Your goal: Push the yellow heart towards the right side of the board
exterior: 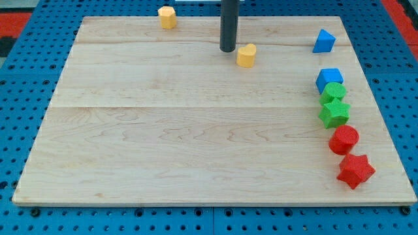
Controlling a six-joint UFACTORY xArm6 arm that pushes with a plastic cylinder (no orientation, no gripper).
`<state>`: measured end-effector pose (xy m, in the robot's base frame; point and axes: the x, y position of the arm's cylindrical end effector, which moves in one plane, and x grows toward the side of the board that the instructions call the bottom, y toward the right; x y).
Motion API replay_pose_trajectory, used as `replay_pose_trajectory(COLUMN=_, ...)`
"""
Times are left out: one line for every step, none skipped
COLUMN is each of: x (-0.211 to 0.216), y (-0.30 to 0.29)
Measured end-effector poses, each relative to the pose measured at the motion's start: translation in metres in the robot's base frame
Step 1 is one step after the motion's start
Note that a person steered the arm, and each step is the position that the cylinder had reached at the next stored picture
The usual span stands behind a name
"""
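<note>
The yellow heart [246,55] lies on the wooden board [163,143] near the view's top, right of centre. My tip [227,49] rests on the board just left of the heart, a small gap or light contact between them. A second yellow block, hexagon-like [168,17], sits at the top edge, left of my rod.
A blue triangular block [323,41] sits at the top right. Down the right side run a blue cube [330,79], a green round block [334,92], a green star [334,113], a red round block [343,139] and a red star [355,171].
</note>
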<state>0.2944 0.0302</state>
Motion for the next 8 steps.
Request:
replay_pose_trajectory(x=0.014, y=0.058)
replay_pose_trajectory(x=0.014, y=0.119)
replay_pose_trajectory(x=0.014, y=0.112)
replay_pose_trajectory(x=0.014, y=0.032)
replay_pose_trajectory(x=0.033, y=0.028)
replay_pose_trajectory(x=0.040, y=0.088)
replay_pose_trajectory(x=0.040, y=0.148)
replay_pose_trajectory(x=0.041, y=0.130)
